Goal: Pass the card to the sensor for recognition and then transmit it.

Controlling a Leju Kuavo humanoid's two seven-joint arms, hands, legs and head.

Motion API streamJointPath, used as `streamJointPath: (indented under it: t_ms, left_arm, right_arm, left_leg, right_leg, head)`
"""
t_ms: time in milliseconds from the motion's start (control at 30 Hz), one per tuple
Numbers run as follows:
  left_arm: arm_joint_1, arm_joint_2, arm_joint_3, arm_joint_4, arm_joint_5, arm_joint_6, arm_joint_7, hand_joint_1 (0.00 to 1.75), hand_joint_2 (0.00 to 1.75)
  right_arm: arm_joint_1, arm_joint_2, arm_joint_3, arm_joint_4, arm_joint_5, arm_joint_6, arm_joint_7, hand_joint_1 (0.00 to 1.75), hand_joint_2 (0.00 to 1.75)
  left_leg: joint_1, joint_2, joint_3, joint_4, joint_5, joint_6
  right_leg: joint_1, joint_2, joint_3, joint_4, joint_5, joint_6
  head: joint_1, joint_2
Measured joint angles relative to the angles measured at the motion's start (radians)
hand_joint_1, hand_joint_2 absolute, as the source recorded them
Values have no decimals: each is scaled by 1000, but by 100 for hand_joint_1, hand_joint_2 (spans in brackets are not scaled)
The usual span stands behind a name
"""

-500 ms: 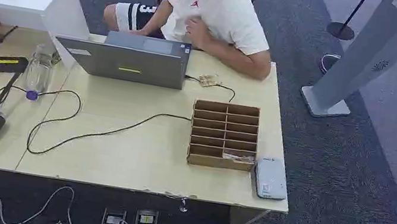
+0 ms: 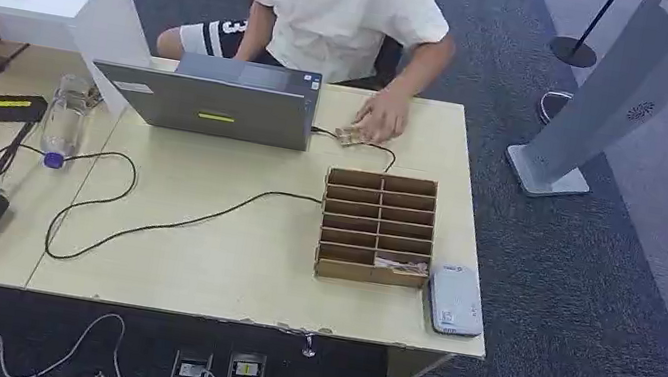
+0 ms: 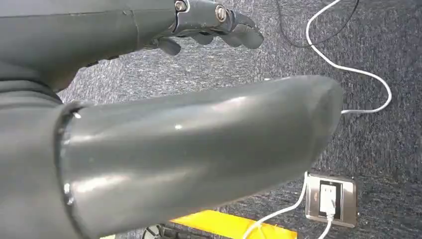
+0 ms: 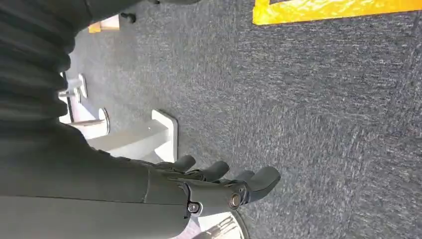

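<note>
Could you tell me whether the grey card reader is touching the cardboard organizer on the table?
Touching, it seems: the head view shows the card reader lying flush against the cardboard organizer at its near right corner, no gap visible.

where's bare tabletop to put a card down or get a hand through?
Free: the strip along the near table edge, left of the cardboard organizer and below the black cable. Crowded: behind the organizer, where the person's hand rests beside the laptop.

The head view looks down from high up at the tabletop (image 2: 247,266), far off; the left wrist view sits close behind the left robot hand (image 3: 209,30), facing the carpet (image 3: 378,45) below it; the right wrist view sits close behind the right robot hand (image 4: 219,186), facing carpet too.
</note>
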Motion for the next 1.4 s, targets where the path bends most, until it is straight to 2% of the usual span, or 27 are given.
streamJointPath:
  t_ms: [133, 300, 567, 667, 767, 933, 1000, 1100, 1133, 1267, 1333, 1400]
  left_arm:
    - [0, 0, 0, 0, 0, 0, 0, 0, 0]
    - [0, 0, 1, 0, 1, -2, 0, 0, 0]
    - [0, 0, 3, -1, 3, -3, 0, 0, 0]
    - [0, 0, 7, -3, 3, -7, 0, 0, 0]
    - [1, 0, 8, -4, 4, -10, 0, 0, 0]
    - [1, 0, 9, -5, 10, -11, 0, 0, 0]
    - [1, 0, 12, -5, 18, -10, 0, 0, 0]
    - [1, 0, 18, -6, 41, -8, -18, 0, 0]
    - [1, 0, 19, -6, 47, -7, -27, 0, 0]
    - [1, 0, 27, -6, 76, -1, -60, 0, 0]
    - [0, 0, 34, -6, 92, 2, -72, 0, 0]
    - [1, -1, 42, -6, 103, 4, -76, 0, 0]
  right_arm:
    - [0, 0, 0, 0, -11, -2, 3, 0, 175]
    - [-1, 0, -12, 0, -152, -24, 29, 0, 175]
    - [-5, -11, -39, 0, -203, -37, 29, 0, 175]
    - [-5, -11, -73, 0, -290, -58, 50, 0, 175]
    - [-17, -11, -129, 0, -404, -115, 46, 0, 175]
    - [-33, -11, -173, 0, -436, -147, 37, 0, 175]
    - [-45, -11, -201, 0, -493, -206, -5, 0, 175]
    - [-93, -13, -276, -9, -705, -360, -167, 0, 175]
    - [-117, -19, -304, -18, -764, -392, -200, 0, 175]
    - [-234, -55, -350, -70, -951, -450, -225, 0, 175]
    - [-285, -72, -333, -144, -1169, -543, -199, 0, 175]
    - [-303, -89, -274, -231, -1384, -662, -184, 0, 175]
  left_leg:
    - [0, 0, 0, 0, 0, 0]
    - [0, 0, 0, 0, 0, 0]
    - [0, 0, 0, 0, 0, 0]
    - [0, 0, 0, 0, 0, 0]
    - [0, 0, 0, 0, 0, 0]
    - [0, 0, 0, 0, 0, 0]
    - [0, 0, 0, 0, 0, 0]
    - [0, 1, 1, 0, 0, 0]
    - [-1, 1, 1, 0, 0, 0]
    - [-3, 1, 1, 0, 2, 1]
    - [-3, 0, 1, 0, 3, 2]
    - [-3, -5, 1, 0, 3, 3]
  right_leg:
    - [0, 0, 0, 0, 0, 0]
    - [0, 0, 0, 0, 0, 0]
    - [0, 0, 0, 0, 0, 0]
    - [0, 0, 0, 0, 0, 0]
    - [0, 0, 0, 0, 0, 0]
    - [0, 0, 1, 0, 0, 0]
    - [0, 0, 1, 0, 0, 0]
    - [-1, 1, 0, 0, 1, 1]
    - [-1, 1, 0, 0, 1, 1]
    - [-3, 1, 0, 1, 2, 2]
    - [-3, 0, 1, 0, 2, 2]
    - [-3, -4, 3, 0, 2, 2]
  head:
    - [0, 0]
    - [0, 0]
    - [0, 0]
    - [0, 0]
    - [0, 0]
    - [0, 0]
    - [0, 0]
    - [0, 0]
    - [0, 0]
    - [-1, 0]
    - [0, 0]
    - [0, 0]
